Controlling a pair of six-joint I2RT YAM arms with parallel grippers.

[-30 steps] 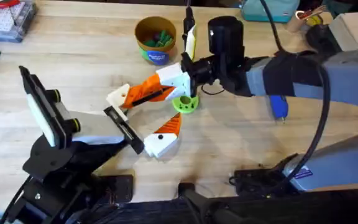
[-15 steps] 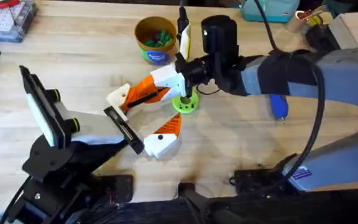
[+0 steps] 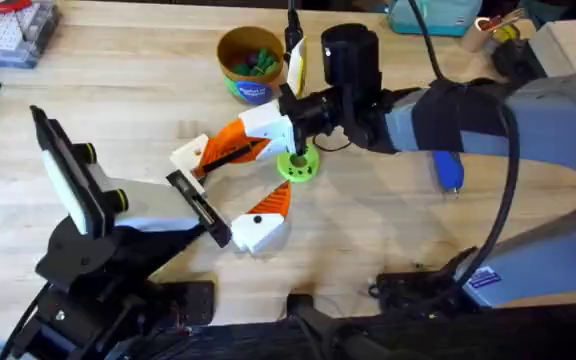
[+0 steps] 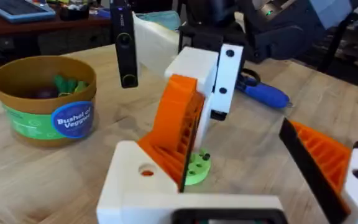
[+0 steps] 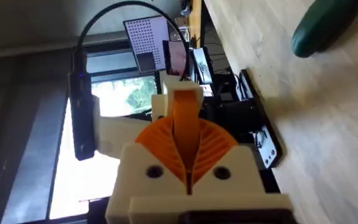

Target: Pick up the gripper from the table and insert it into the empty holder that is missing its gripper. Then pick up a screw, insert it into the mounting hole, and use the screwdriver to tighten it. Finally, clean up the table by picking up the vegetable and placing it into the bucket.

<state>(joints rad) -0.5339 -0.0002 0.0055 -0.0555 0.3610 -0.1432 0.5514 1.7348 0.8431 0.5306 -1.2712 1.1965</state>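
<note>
My right gripper (image 3: 286, 122) is shut on the orange finger end of the gripper (image 3: 233, 147), the long orange wedge, and holds it above the table. Its cream tip (image 4: 135, 186) sits close by the black rail (image 3: 198, 205) of my left gripper (image 3: 213, 215). That rail carries one short orange finger (image 4: 325, 155) at its far end, and nothing is between. In the right wrist view the orange wedge (image 5: 185, 109) runs straight out from my pads. The bucket (image 3: 251, 88) stands behind with green vegetable pieces (image 4: 67, 84) inside.
A green disc (image 3: 298, 166) with small dark pieces in it lies under the held wedge. A blue-handled tool (image 3: 450, 172) lies right of it, partly under the right arm. A dark green rounded thing (image 5: 325, 25) lies on the wood. Parts boxes (image 3: 13, 30) stand at the far left.
The right gripper has shifted a little left and away from me with the orange wedge in it, mostly in the first half second. The left arm has stayed still.
</note>
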